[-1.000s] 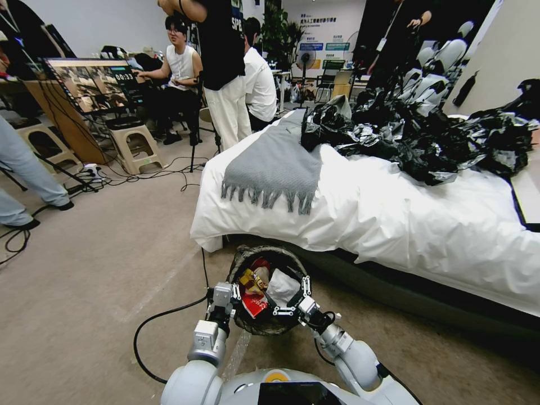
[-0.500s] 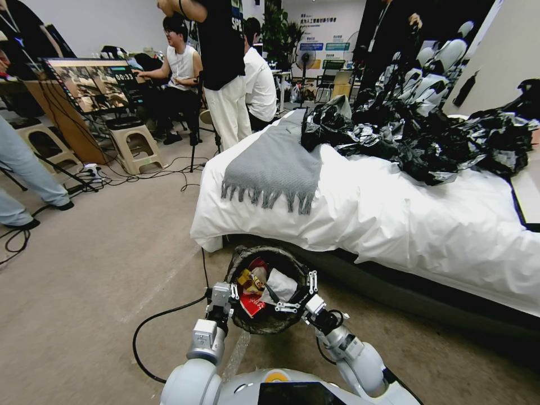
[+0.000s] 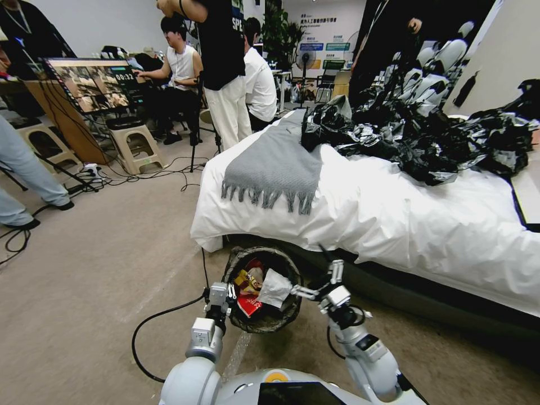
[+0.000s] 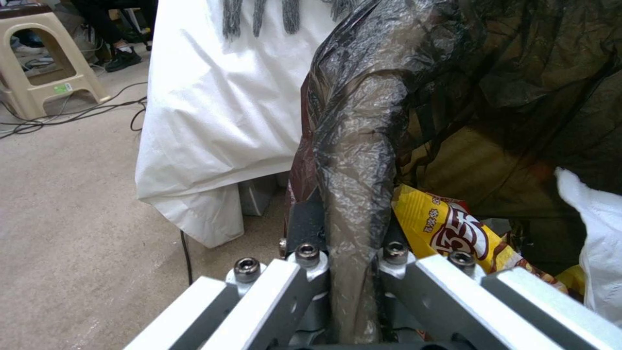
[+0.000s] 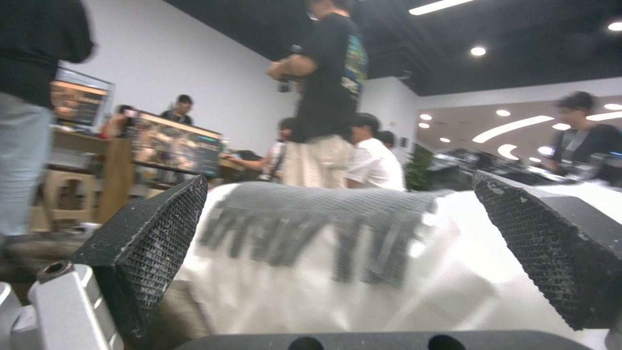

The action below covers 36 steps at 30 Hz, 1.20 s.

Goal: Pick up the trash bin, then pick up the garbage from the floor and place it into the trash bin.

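The trash bin (image 3: 264, 323), lined with a crinkled dark bag, hangs just in front of my body at the foot of the bed. My left gripper (image 3: 229, 292) is shut on its near-left rim; the left wrist view shows the fingers (image 4: 395, 255) clamping the bag-covered rim (image 4: 353, 194). Inside lies garbage: a yellow packet (image 3: 243, 279) (image 4: 447, 228), a red wrapper (image 3: 248, 305) and white paper (image 3: 275, 288) (image 4: 593, 218). My right gripper (image 3: 316, 279) is open just right of the bin, raised above the rim. Nothing sits between its black pads (image 5: 155, 228), which face the bed.
A bed with a white cover (image 3: 394, 219) stands right behind the bin, with a grey fringed scarf (image 3: 275, 163) and a heap of black bags (image 3: 422, 135) on it. A black cable (image 3: 152, 320) loops on the floor at left. Stools (image 3: 135, 146) and people stand farther back.
My right gripper has drawn back from over the bin's mouth, up and to the right. The white paper stays in the bin. The left gripper keeps its hold on the rim.
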### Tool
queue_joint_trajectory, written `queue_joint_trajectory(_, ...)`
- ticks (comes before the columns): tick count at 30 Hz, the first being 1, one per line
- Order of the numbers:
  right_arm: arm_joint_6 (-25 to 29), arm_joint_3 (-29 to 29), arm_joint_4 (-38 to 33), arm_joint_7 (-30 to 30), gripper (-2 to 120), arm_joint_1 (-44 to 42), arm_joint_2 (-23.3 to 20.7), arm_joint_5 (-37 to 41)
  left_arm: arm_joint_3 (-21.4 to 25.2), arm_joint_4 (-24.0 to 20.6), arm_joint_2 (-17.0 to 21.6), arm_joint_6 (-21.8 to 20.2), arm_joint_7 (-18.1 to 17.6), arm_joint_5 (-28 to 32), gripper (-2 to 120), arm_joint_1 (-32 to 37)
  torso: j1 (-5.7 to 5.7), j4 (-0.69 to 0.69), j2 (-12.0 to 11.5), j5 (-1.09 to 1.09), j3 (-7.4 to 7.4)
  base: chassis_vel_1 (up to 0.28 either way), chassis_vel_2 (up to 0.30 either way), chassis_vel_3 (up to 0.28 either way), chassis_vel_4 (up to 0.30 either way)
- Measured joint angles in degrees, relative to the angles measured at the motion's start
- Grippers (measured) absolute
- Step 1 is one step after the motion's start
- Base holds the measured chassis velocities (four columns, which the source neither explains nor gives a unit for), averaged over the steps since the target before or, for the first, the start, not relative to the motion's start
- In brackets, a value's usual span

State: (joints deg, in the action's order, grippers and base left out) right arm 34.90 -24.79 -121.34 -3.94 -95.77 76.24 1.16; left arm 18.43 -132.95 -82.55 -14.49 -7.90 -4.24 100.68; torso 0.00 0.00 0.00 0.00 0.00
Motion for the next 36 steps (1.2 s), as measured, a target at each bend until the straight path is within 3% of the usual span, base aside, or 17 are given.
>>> queue_joint_trajectory(16,-0.8,0.1,2.2,1.5,100,1.6,0.9,0.2,-0.1,-1.6,0.3,-0.1,0.0,-0.1,0,0.9,0.00,0.01,0.0,0.00,0.00,0.010,0.011,0.016,0.013)
queue_joint_trajectory(36,-1.1,0.1,3.0,2.1,100,2.2,1.1,0.6,0.0,-2.3,0.0,0.0,0.0,-0.3,0,1.4,0.00,0.01,0.0,0.00,0.00,0.106,0.098,0.103,0.099)
